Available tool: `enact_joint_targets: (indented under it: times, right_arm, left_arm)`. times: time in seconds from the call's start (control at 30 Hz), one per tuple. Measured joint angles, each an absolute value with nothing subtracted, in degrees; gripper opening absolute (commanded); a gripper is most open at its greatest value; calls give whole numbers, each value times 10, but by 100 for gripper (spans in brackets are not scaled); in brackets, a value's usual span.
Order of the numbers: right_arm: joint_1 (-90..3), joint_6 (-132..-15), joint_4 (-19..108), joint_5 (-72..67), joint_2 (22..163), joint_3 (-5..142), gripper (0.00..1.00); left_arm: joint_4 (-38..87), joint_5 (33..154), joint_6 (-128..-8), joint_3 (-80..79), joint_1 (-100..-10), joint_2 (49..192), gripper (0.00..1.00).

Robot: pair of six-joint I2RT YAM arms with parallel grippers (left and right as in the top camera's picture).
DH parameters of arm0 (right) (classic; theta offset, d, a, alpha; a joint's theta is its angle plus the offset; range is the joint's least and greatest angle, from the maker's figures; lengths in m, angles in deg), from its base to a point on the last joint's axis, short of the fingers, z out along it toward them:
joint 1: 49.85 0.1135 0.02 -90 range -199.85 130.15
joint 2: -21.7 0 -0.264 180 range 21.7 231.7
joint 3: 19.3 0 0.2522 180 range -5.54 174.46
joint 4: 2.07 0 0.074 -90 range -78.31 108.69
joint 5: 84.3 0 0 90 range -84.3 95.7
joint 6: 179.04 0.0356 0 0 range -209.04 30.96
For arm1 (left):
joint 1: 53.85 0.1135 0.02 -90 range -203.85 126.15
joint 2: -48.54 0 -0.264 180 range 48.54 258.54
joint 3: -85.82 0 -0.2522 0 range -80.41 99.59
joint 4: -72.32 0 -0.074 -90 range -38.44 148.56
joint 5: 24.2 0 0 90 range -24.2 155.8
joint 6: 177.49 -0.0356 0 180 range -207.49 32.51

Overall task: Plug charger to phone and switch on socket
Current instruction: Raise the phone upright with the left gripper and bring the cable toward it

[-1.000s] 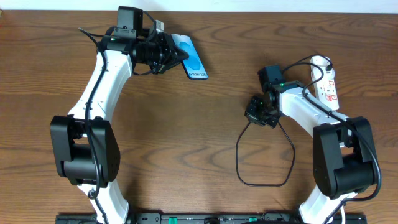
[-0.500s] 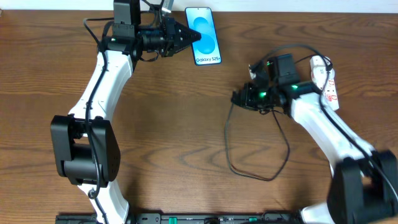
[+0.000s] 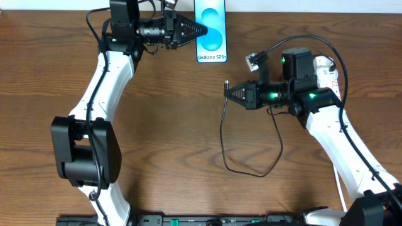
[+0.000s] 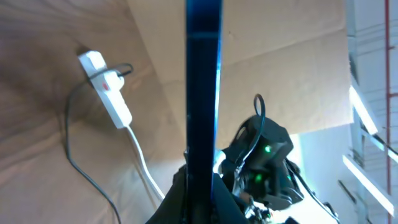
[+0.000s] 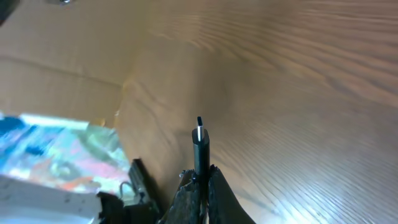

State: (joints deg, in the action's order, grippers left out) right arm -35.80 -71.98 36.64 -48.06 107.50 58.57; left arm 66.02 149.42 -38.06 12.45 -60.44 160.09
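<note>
My left gripper (image 3: 200,29) is shut on the phone (image 3: 211,34), light-blue screen with "Galaxy S25+" text, held up at the table's far edge. In the left wrist view the phone (image 4: 202,87) shows edge-on between the jaws (image 4: 200,186). My right gripper (image 3: 230,93) is shut on the charger connector (image 5: 199,146), its tip pointing to the far edge, below and right of the phone. The black charger cable (image 3: 242,168) hangs in a loop down to the table. The white socket (image 3: 328,74) lies at the far right behind my right arm, and shows in the left wrist view (image 4: 107,87).
The wooden table (image 3: 176,138) spans the view. A white cord (image 4: 140,162) runs from the socket. A wall or backboard edge (image 3: 282,5) lies just behind the phone.
My left gripper lifted the phone up and right toward the far edge, turning it upright. My right gripper rose and moved left with the connector, dragging the cable loop along.
</note>
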Motion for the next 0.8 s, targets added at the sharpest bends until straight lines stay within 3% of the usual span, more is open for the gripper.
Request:
enact_joint_targets:
  times: [0.57, 0.8]
  right_arm:
    - [-335, -668, 247, -556, 1075, 586, 1]
    - [-334, -611, 200, -560, 1075, 586, 1]
  left_arm:
    - [665, 1514, -349, 124, -631, 1601, 7]
    - [758, 1510, -287, 124, -631, 1601, 7]
